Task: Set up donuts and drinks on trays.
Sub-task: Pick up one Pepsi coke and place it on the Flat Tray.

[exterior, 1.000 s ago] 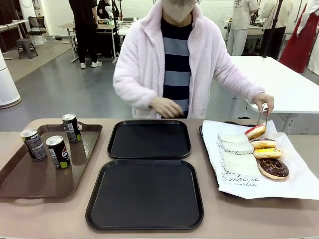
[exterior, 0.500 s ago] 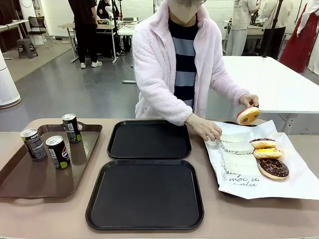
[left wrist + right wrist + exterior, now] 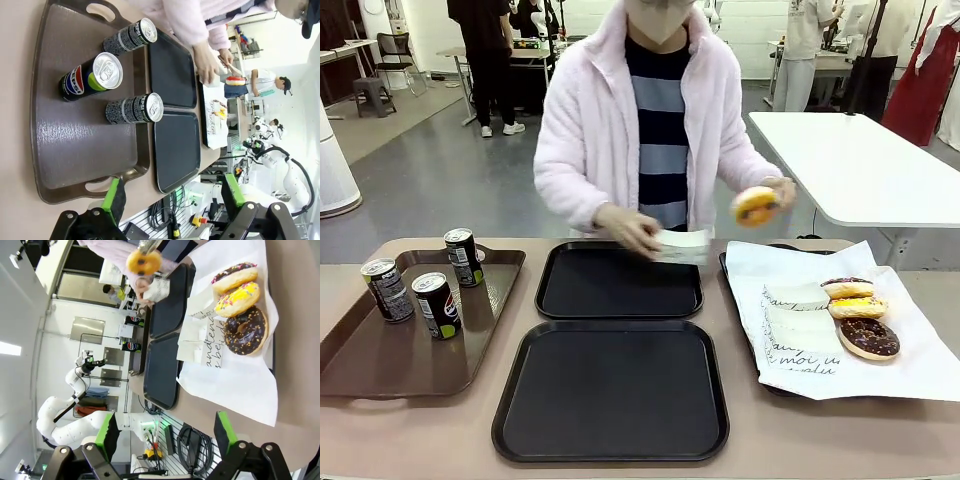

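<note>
At the table's left end, your left gripper (image 3: 172, 200) hangs short of the near handle of the brown tray (image 3: 390, 360), fingers spread wide with nothing between the green pads. Three cans (image 3: 437, 305) stand upright on that tray, grouped toward its far side, apart from one another. In the middle you have two black trays, the far tray (image 3: 620, 285) and the near tray (image 3: 612, 392), just beside each other, both bare. Over the far tray's far right corner, one hand (image 3: 625, 228) of the person holds a white sleeve (image 3: 682, 245). To its right, the other hand (image 3: 782, 190) holds a glazed donut (image 3: 756, 205) raised above the table's far edge, clear of the sleeve. At the right, white paper (image 3: 910, 360) lines a tray and carries flat printed sleeves (image 3: 800, 330) beside three topped donuts (image 3: 856, 307) in a row. Your right gripper (image 3: 165, 437) is short of the paper's near edge, wide apart and empty.
</note>
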You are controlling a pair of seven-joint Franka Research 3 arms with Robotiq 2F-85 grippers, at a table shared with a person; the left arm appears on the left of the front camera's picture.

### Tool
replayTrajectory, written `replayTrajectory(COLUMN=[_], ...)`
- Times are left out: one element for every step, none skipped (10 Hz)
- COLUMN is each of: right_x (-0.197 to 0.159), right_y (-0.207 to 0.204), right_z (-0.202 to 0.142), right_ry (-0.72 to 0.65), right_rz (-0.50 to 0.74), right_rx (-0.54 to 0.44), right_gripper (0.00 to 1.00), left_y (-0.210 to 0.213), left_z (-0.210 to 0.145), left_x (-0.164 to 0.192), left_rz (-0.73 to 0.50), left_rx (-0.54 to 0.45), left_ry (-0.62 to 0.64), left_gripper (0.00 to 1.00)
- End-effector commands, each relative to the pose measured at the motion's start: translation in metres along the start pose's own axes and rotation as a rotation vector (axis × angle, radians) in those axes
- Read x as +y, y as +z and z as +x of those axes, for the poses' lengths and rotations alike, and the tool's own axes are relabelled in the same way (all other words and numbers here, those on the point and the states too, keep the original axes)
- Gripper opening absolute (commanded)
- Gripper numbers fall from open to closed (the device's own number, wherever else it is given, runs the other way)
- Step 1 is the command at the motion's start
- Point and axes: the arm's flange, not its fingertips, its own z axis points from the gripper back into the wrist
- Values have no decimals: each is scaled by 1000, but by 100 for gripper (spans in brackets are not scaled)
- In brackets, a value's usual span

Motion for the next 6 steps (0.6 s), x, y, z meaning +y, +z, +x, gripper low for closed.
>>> replayTrajectory(right_x=[-2,-2,-2,-2,-2,-2], right_y=[3,3,3,3,3,3], right_z=[-2,-2,-2,-2,-2,-2], right_ry=[9,9,9,9,9,9], right_rz=[13,13,13,13,13,13], right_rx=[2,2,2,2,2,2], right_gripper=[100,100,100,100,100,100], left_y=[-12,-23,-39,-56,-79,-108], left_z=[14,27,44,46,47,51], left_x=[-39,-69,-95,-113,-127,-143], left_rz=[117,202,273,364,480,610], left_rx=[100,163,218,258,263,251], left_ry=[-27,-55,-81,-98,-114,-154], left_gripper=[100,100,100,100,100,100])
